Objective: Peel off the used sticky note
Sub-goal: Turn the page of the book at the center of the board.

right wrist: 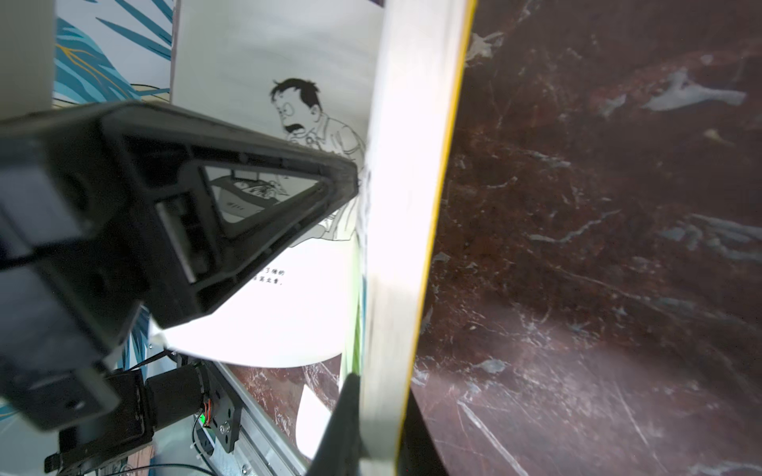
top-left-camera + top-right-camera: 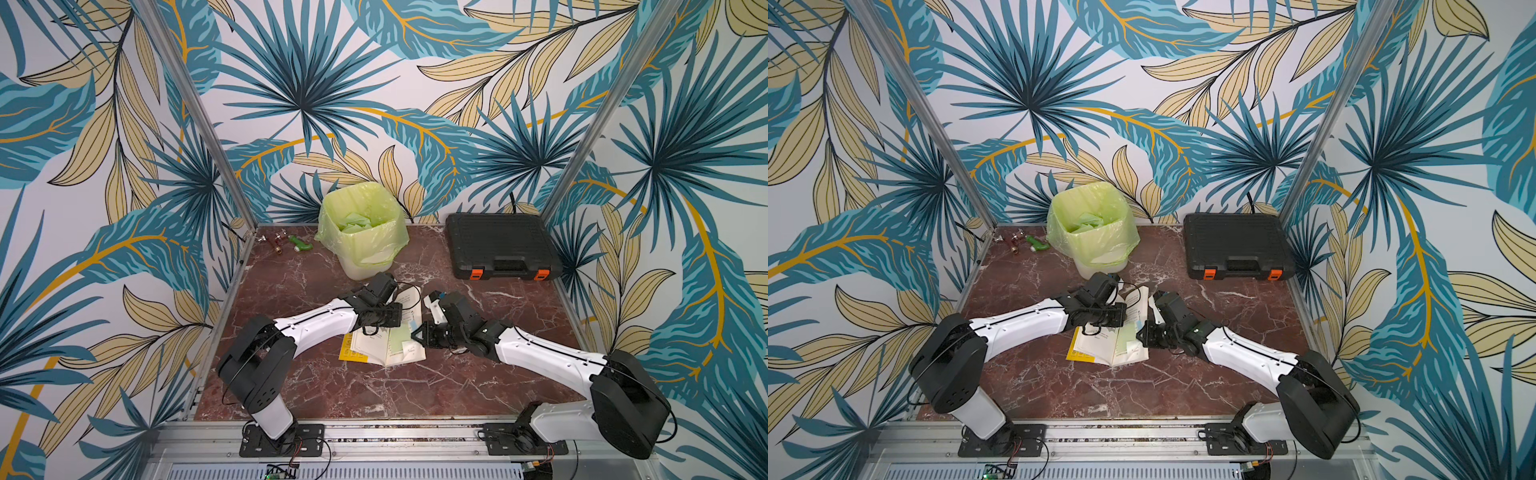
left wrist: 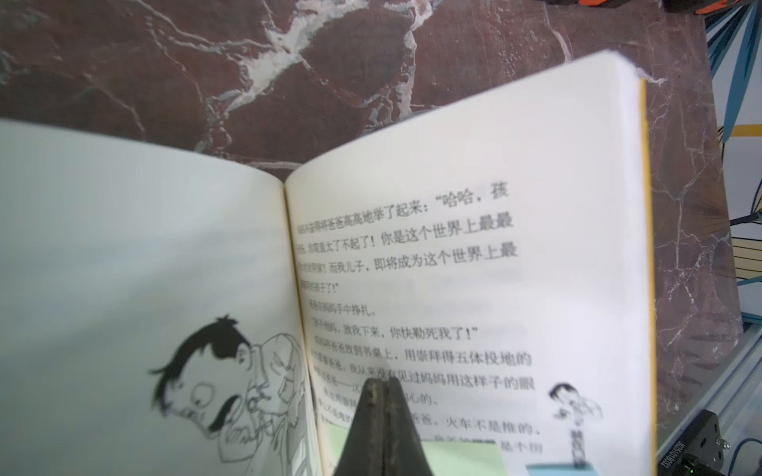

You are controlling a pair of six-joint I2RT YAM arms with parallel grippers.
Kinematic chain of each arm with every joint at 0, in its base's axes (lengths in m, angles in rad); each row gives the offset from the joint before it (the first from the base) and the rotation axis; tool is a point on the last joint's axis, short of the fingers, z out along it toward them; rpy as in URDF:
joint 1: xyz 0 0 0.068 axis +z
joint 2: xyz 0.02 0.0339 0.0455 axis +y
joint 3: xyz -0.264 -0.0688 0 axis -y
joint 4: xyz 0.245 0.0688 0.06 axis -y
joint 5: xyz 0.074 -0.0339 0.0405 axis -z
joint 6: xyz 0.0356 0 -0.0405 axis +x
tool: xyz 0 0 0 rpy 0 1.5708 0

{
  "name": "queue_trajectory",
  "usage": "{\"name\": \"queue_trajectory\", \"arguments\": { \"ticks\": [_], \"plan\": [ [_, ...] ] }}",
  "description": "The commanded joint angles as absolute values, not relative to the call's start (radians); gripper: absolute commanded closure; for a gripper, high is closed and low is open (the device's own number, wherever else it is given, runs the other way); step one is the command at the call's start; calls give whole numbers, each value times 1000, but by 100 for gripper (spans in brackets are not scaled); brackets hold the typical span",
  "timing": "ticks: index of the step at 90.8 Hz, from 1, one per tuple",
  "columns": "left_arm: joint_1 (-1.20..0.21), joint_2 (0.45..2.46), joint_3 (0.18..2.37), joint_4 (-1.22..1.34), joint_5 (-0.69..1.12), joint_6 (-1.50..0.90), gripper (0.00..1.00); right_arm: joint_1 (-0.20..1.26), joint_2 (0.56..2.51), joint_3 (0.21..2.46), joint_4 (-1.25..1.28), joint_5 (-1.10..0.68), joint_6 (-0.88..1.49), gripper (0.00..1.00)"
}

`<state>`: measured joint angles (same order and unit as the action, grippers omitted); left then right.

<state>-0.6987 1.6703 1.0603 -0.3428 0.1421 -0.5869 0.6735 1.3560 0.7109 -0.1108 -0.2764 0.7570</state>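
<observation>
- Table (image 2: 316,374): red-brown marble with white veins; it bears all the items below.
- Book (image 2: 370,347): yellow cover, lying open between the two arms, near the middle of the table. The page toward the left arm carries a line drawing of a dark-haired man. The page toward the right arm carries printed Chinese text.
- Sticky note (image 3: 457,457): pale green, stuck flat on the text page close to the gutter. It shows in both top views as a green patch (image 2: 400,340) on the half of the book nearer the right arm.
- Blue tab (image 3: 556,470): small, on the same page, toward its outer edge.
- Left gripper (image 3: 381,385): fingers pressed together with no gap, tips over the text page at the corner of the sticky note. Whether the tips touch the note itself cannot be told.
- Right gripper (image 2: 414,335): at the outer edge of the text-page side. In the right wrist view its fingers are clamped on the stack of pages and the yellow cover.
- Waste bin (image 2: 365,253): pale, lined with a green bag, standing at the far side of the table; green paper slips lie inside.
- Tool case (image 2: 500,245): black with orange latches, closed, at the far right corner.
- Small fittings (image 2: 276,243): metal and red pieces at the far left corner, beside a green piece (image 2: 301,244).
</observation>
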Motion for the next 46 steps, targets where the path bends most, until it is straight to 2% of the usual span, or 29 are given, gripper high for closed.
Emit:
{"name": "queue_trajectory", "arguments": {
  "ticks": [1, 17, 46],
  "plan": [
    [-708, 1696, 1087, -337, 155, -563, 97, 662, 1372, 662, -111, -287, 767, 100],
    [-711, 1739, 1103, -346, 163, -549, 97, 652, 1359, 646, -111, -275, 768, 93],
    [-712, 1772, 1109, -367, 147, -535, 97, 623, 1255, 624, -206, -173, 691, 52]
  ]
}}
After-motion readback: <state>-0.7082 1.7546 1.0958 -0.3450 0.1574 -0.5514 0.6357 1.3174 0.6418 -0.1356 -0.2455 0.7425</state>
